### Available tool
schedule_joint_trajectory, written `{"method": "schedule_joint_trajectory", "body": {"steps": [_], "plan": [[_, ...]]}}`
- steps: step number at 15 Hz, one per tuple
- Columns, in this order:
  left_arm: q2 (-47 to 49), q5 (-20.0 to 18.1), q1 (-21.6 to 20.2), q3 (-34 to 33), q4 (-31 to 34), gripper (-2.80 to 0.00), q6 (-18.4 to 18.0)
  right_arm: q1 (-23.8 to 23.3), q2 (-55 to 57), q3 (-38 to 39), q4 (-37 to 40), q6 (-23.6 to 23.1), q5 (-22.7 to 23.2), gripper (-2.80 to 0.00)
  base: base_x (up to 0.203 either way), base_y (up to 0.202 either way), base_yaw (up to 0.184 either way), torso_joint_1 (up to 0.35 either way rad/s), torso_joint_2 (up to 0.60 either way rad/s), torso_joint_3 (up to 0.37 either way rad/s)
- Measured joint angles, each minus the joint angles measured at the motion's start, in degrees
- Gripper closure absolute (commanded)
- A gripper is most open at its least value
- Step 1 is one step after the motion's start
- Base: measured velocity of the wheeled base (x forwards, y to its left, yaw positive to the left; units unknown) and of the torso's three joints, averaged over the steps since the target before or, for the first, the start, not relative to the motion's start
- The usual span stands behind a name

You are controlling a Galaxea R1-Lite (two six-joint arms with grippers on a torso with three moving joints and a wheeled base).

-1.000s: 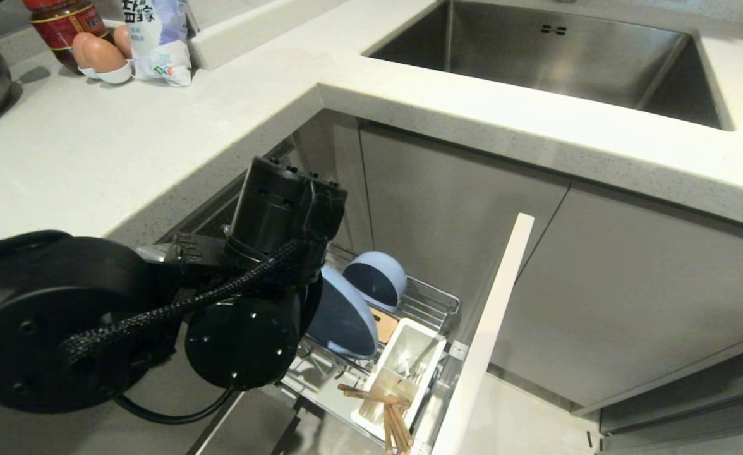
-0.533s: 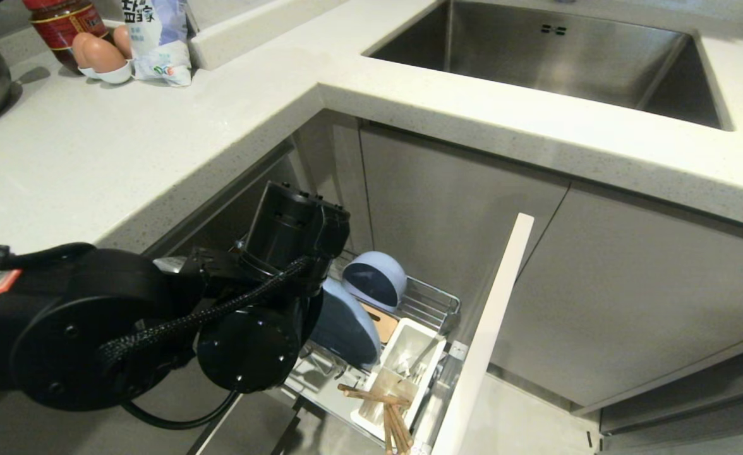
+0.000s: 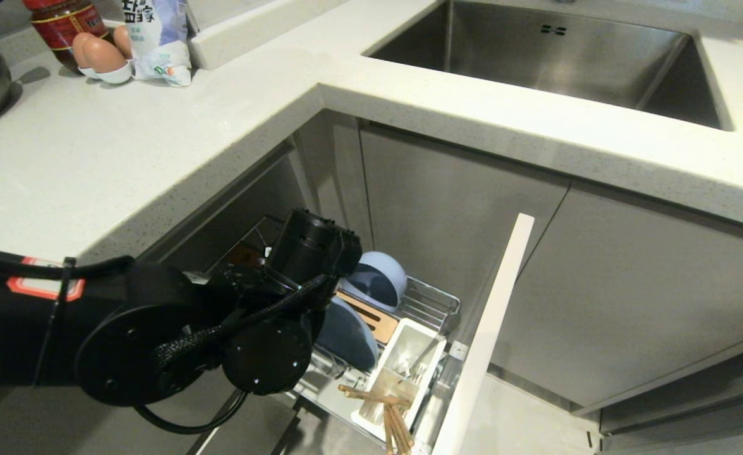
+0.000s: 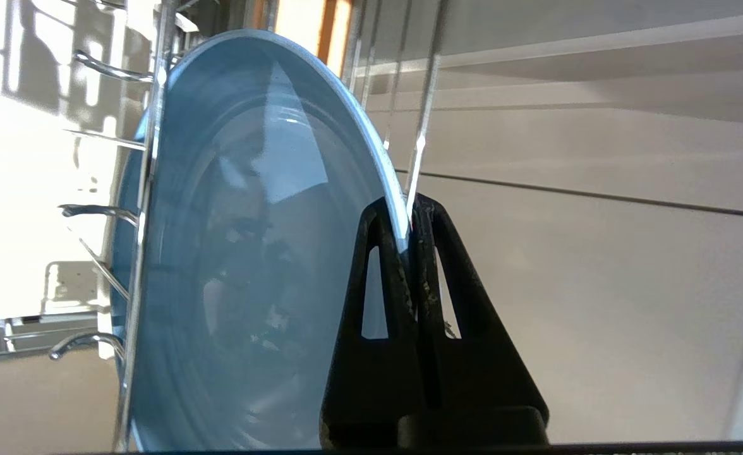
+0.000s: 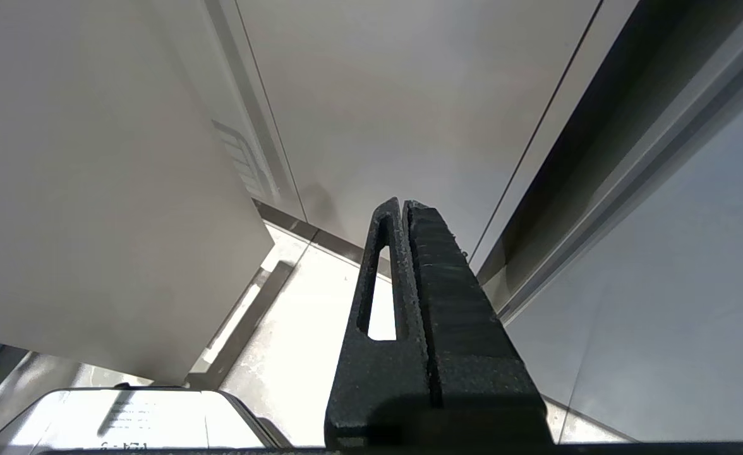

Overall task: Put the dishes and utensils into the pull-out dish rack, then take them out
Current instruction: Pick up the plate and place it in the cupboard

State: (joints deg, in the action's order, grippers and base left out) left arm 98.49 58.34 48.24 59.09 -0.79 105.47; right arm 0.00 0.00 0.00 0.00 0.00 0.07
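Note:
The light-blue plate [image 4: 251,253] stands on edge among the chrome wires [image 4: 147,189] of the pull-out dish rack [image 3: 434,303]. My left gripper [image 4: 407,208] is shut on the plate's rim. In the head view the left wrist [image 3: 308,253] hides the fingers; the plate [image 3: 346,335] shows just below it. The light-blue bowl [image 3: 378,281] stands on its side behind the plate. Wooden chopsticks [image 3: 384,404] stick out of the white caddy [image 3: 403,360], which also holds silver cutlery [image 3: 425,357]. My right gripper [image 5: 403,205] is shut and empty, parked low by the cabinet fronts.
The rack's pale front panel [image 3: 491,335] stands pulled out to the right of the caddy. Above are the white countertop [image 3: 157,145] and steel sink [image 3: 536,57]. Eggs [image 3: 96,54], a jar [image 3: 62,22] and a bag [image 3: 157,38] sit at the back left.
My left arm has sunk from counter-edge height down toward the rack, taking the plate with it. The plate now sits lower among the wires; the bowl and caddy have not moved.

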Motion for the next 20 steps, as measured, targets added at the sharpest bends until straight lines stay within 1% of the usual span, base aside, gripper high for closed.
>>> {"method": "schedule_joint_trajectory", "body": {"steps": [6,8,9,17,18,20], "plan": [[0.9,-0.1,-0.5,-0.2,0.0,0.0,0.1,0.0,0.0,0.0,0.0,0.0,0.0,0.0,0.0,0.0,0.0,0.0,0.0,0.0],[0.9,-0.7,-0.6,-0.4,0.2,0.0,0.0,0.0,0.0,0.0,0.0,0.0,0.0,0.0,0.0,0.0,0.0,0.0,0.0,0.0],[0.9,-0.9,-0.6,-0.4,0.4,-2.8,-0.1,0.0,0.0,0.0,0.0,0.0,0.0,0.0,0.0,0.0,0.0,0.0,0.0,0.0],[0.5,-0.7,-0.2,-0.2,1.0,-2.8,-0.5,0.0,0.0,0.0,0.0,0.0,0.0,0.0,0.0,0.0,0.0,0.0,0.0,0.0],[0.2,-0.6,-0.2,-0.2,1.3,-2.8,-0.6,0.0,0.0,0.0,0.0,0.0,0.0,0.0,0.0,0.0,0.0,0.0,0.0,0.0],[-0.7,-0.7,0.4,0.0,4.5,-2.8,-0.5,0.0,0.0,0.0,0.0,0.0,0.0,0.0,0.0,0.0,0.0,0.0,0.0,0.0]]}}
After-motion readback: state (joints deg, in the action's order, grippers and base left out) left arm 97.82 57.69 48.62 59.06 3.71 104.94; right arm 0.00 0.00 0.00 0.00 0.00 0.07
